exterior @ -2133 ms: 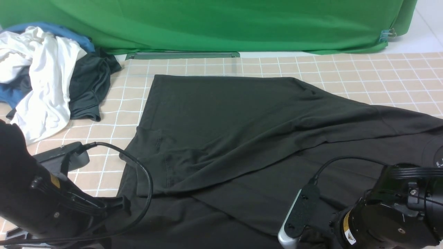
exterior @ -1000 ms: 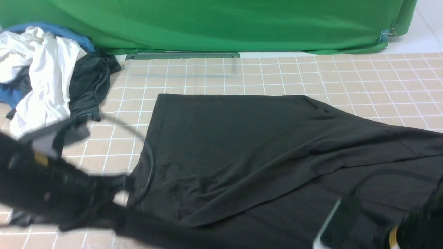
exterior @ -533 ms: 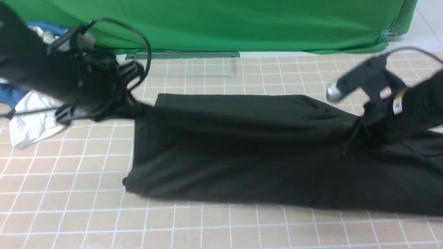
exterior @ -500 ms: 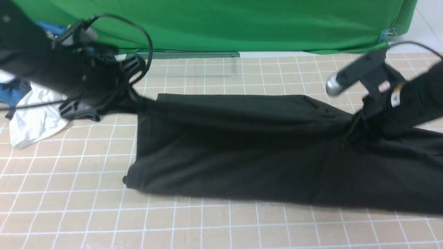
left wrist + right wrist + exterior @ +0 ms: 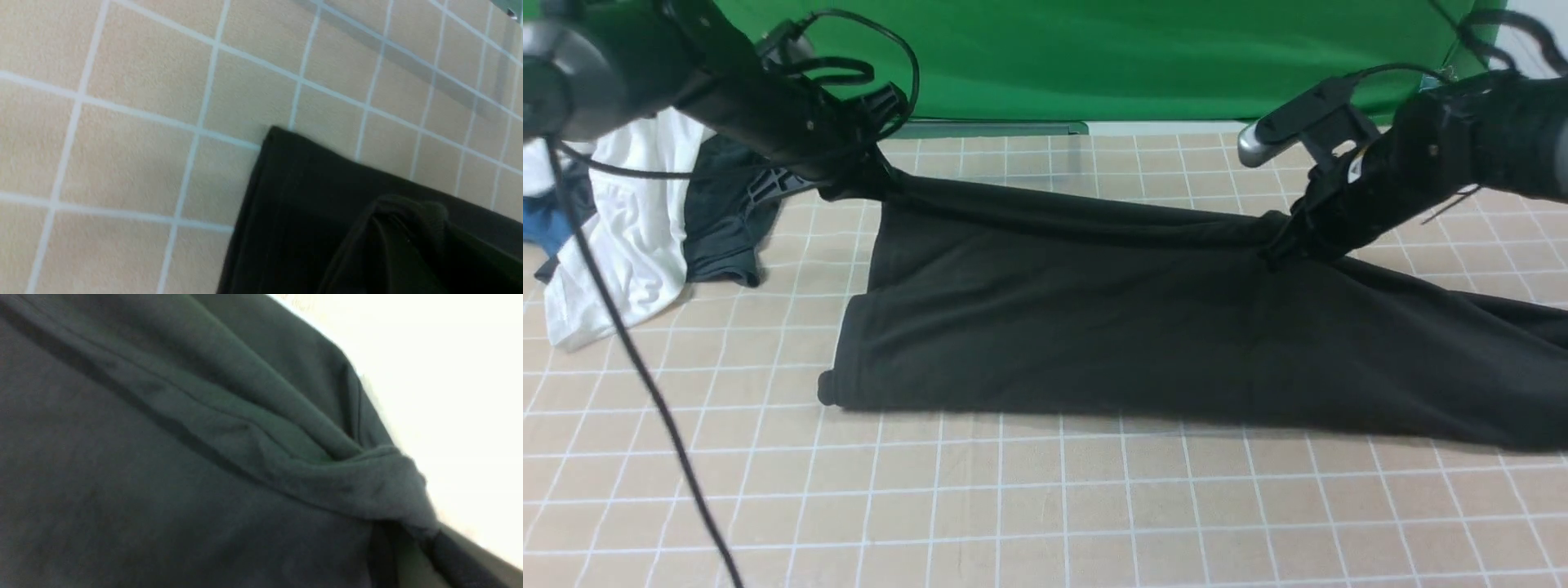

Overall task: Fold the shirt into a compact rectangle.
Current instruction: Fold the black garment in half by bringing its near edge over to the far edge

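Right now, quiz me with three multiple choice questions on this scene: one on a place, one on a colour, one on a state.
1. Where does the pile of spare clothes lie?
A) on the robot's left, beside the shirt
B) on the robot's right
C) on top of the shirt

2. What colour is the backdrop?
A) blue
B) green
C) red

3. How do the left gripper and right gripper stand?
A) both open above the shirt
B) only the left one grips
C) both shut on the shirt's far edge

Answers:
1 A, the heap sits at the mat's left end.
2 B, green cloth hangs behind the mat.
3 C, fabric bunches at each gripper.
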